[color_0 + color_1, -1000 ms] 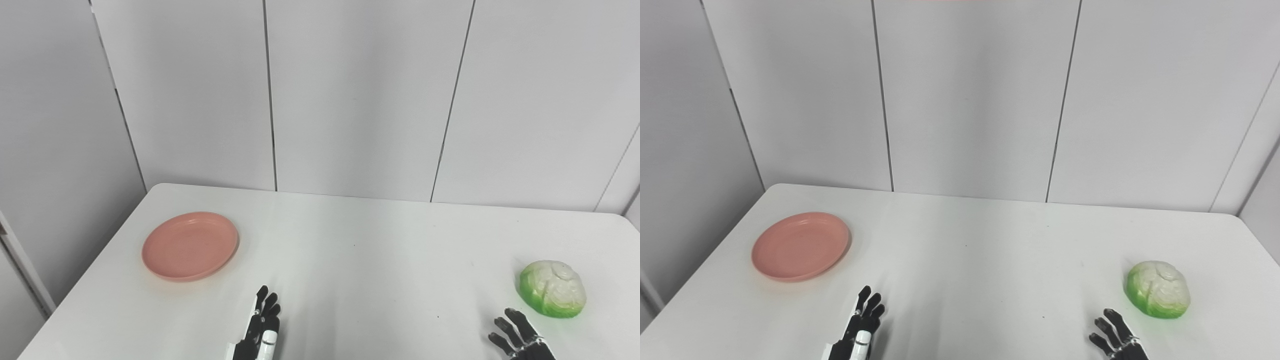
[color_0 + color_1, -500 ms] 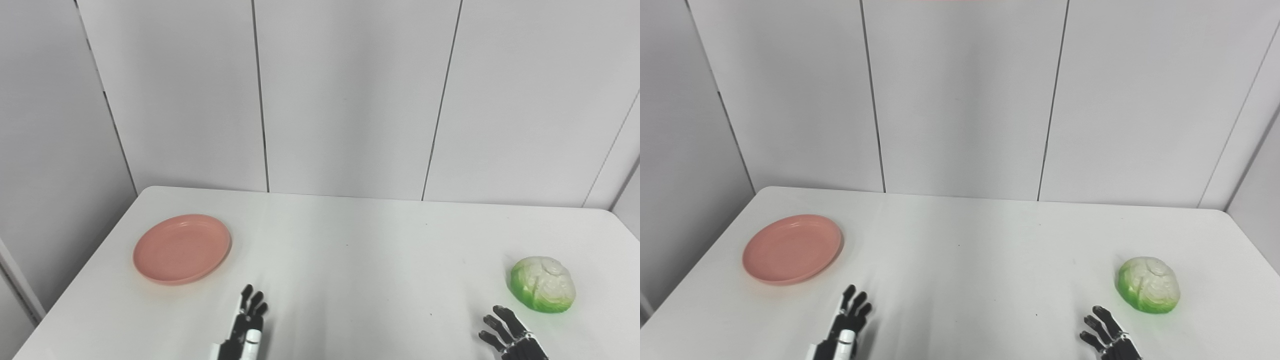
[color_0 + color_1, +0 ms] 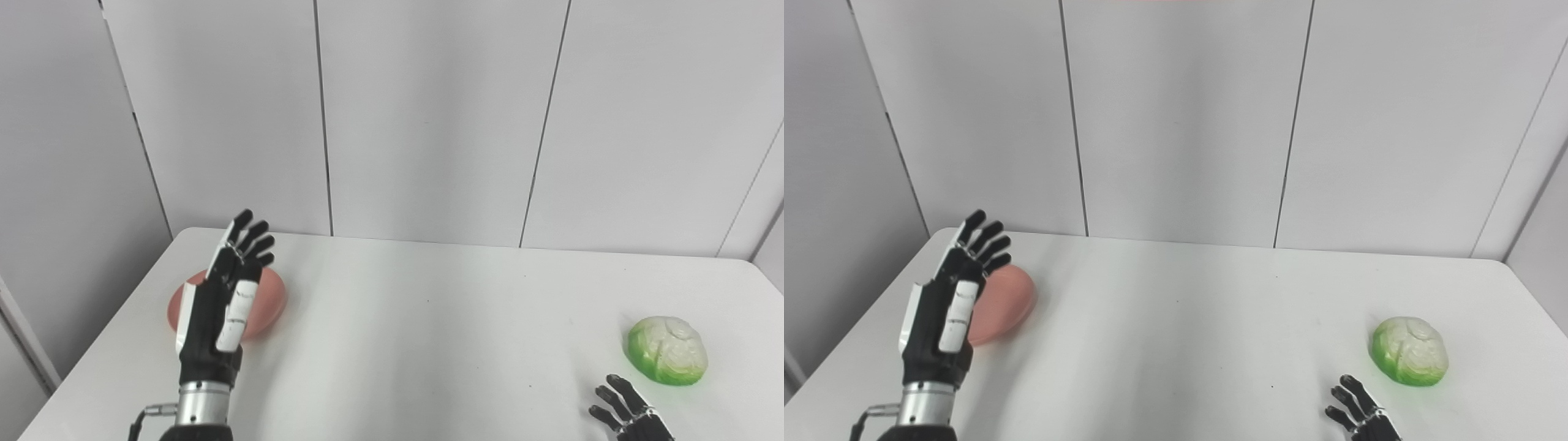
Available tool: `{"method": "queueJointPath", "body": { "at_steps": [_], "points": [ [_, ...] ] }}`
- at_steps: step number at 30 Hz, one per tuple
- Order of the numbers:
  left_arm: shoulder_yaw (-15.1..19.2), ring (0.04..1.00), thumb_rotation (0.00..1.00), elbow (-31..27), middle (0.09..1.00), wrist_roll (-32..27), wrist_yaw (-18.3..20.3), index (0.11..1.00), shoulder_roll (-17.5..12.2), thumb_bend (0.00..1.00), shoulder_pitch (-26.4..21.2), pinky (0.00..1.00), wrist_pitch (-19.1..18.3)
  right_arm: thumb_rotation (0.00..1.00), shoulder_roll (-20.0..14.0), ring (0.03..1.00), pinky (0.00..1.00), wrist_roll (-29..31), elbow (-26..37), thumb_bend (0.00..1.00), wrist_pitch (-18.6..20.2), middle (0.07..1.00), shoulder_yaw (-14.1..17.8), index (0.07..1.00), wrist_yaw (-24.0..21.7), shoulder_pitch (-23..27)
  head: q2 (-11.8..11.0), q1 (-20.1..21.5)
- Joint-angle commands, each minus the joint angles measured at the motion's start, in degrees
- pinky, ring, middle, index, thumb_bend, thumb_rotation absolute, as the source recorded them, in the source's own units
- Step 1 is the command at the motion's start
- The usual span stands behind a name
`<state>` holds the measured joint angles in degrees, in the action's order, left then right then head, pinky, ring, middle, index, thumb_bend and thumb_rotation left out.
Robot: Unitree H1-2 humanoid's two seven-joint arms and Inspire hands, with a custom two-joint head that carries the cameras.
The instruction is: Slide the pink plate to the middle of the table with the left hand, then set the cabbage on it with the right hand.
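Note:
The pink plate (image 3: 269, 298) lies on the white table (image 3: 429, 318) at the left, partly hidden behind my left hand. My left hand (image 3: 223, 294) is raised above the table in front of the plate, fingers straight and apart, open and empty; it also shows in the right eye view (image 3: 949, 300). The cabbage (image 3: 667, 350), green with a pale top, sits at the right of the table. My right hand (image 3: 628, 409) is low at the bottom edge, just near-left of the cabbage, fingers spread, open and holding nothing.
Grey wall panels (image 3: 429, 122) stand right behind the table's far edge. The table's left edge runs close beside the plate. The cabbage sits near the table's right edge.
My left hand has risen from the table's near edge and moved left and forward, now covering part of the plate. The right hand, plate and cabbage have stayed put. The camera shifted slightly.

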<state>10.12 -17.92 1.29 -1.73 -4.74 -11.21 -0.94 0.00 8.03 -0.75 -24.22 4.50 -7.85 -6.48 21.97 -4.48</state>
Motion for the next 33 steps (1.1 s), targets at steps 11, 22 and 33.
{"method": "queueJointPath", "body": {
  "at_steps": [11, 22, 33],
  "points": [
    [1.86, 0.857, 0.9, 19.82, 0.901, 8.33, -2.76, 0.904, -14.58, 0.89, -12.89, 0.77, 7.74, 0.84, 0.3, 0.828, 0.77, 0.65, -0.59, 0.79, -0.46, 0.868, -1.38, 0.78, -0.08, -1.99, 0.35, -0.09],
    [3.78, 0.863, 0.87, 42.41, 0.895, 2.48, -0.43, 0.895, -22.87, 0.88, -22.02, 0.79, 12.63, 0.86, 0.13, 0.833, 0.78, 0.45, 0.27, 0.77, 0.01, 0.873, -1.63, 0.791, -0.07, -2.47, 1.2, 0.51],
    [11.16, 0.884, 0.88, 58.54, 0.88, -16.06, 6.83, 0.827, -22.63, 0.86, -26.93, 0.81, 10.46, 0.84, -0.29, 0.813, 0.78, 1.43, 1.26, 0.77, 0.53, 0.874, -1.92, 0.793, -0.24, -3.14, 1.69, 0.62]
  ]
}}
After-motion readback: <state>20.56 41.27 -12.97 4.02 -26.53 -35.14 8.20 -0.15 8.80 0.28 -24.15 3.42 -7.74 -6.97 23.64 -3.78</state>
